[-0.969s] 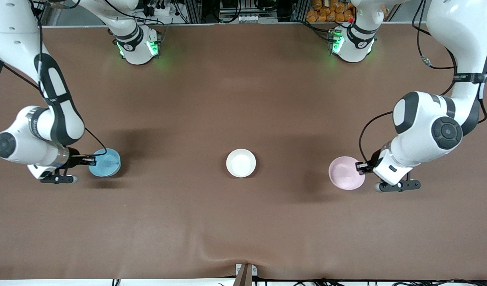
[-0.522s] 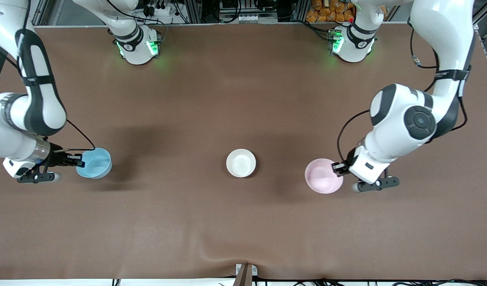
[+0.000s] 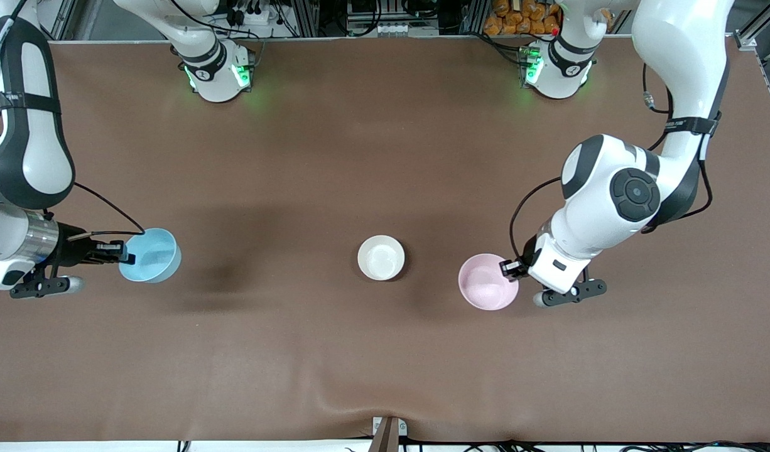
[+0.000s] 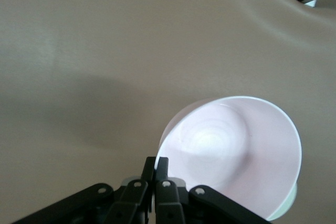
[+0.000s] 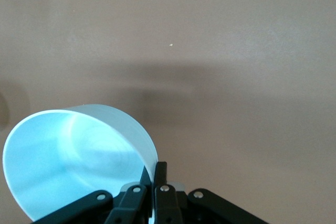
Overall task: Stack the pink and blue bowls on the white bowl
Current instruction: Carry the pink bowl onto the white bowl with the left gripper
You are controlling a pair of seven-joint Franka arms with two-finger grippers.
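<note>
The white bowl (image 3: pixel 381 257) sits upright at the table's middle. My left gripper (image 3: pixel 509 269) is shut on the rim of the pink bowl (image 3: pixel 487 282) and holds it above the table, beside the white bowl toward the left arm's end. In the left wrist view the pink bowl (image 4: pixel 236 150) sits pinched in the left gripper (image 4: pixel 157 165). My right gripper (image 3: pixel 125 253) is shut on the rim of the blue bowl (image 3: pixel 151 255) and holds it above the table toward the right arm's end. The right wrist view shows the blue bowl (image 5: pixel 73 156) in the right gripper (image 5: pixel 156 171).
The brown table mat (image 3: pixel 385 351) has a wrinkle near its front edge at the middle. A small bracket (image 3: pixel 388 430) sticks up at that edge. Both arm bases (image 3: pixel 218 69) stand along the table's back edge.
My left gripper has carried the pink bowl toward the white bowl. My right gripper has lifted the blue bowl off the table and moved it slightly.
</note>
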